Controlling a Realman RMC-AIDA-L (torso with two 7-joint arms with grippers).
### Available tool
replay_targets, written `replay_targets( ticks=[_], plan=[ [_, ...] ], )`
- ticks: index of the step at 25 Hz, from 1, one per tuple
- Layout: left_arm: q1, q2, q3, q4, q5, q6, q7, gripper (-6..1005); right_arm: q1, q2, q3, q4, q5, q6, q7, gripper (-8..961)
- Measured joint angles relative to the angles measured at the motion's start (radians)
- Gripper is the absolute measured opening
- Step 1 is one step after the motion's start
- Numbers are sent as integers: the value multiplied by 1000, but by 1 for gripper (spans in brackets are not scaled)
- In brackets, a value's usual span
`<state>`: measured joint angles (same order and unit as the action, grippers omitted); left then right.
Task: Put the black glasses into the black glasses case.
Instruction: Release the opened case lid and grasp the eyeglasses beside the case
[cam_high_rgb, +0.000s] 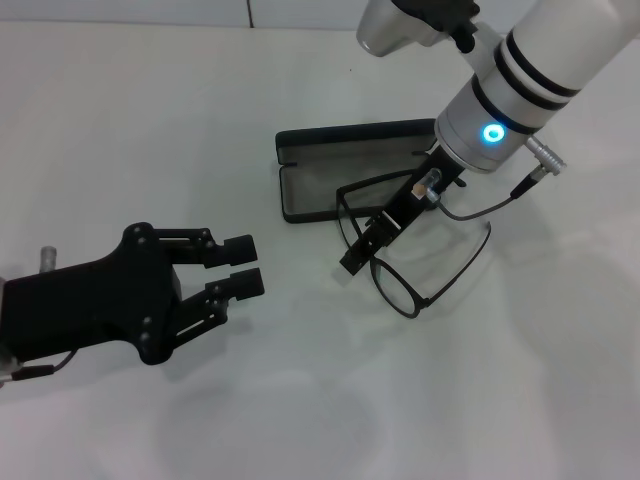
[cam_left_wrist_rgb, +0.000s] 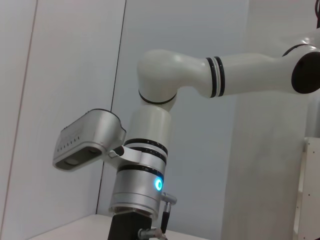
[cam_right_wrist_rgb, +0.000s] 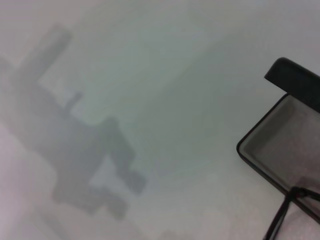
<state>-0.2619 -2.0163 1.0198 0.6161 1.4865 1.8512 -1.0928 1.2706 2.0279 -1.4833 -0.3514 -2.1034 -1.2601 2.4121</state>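
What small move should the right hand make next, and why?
Probably a short move to settle at the glasses' frame and close on it. The right hand is still closing on the black glasses, which lie mostly outside the case, overlapping its near rim. The left hand waits apart, open.

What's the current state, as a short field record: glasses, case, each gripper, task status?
glasses: black glasses unfolded, one temple arm reaching over the case's front edge, lenses toward the robot's side of the case
case: black glasses case open on the white table, grey lining showing, lid tilted back
right gripper: right gripper at the frame of the glasses, beside the case; grip cannot be confirmed
left gripper: left gripper open, high over the table to the left of the case, holding nothing
task status: glasses not yet inside the case
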Motion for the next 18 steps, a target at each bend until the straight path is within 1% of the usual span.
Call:
replay_targets(
  ticks=[8,18],
  plan=[
    [-2,-5,0,-5,0,-3,1,272,-23,0,-8,-4,1,21,-3,640],
    [-16,-10,0,-25,10,-29,1,271,-52,0,-17,-25,23,30,-9,603]
  ],
)
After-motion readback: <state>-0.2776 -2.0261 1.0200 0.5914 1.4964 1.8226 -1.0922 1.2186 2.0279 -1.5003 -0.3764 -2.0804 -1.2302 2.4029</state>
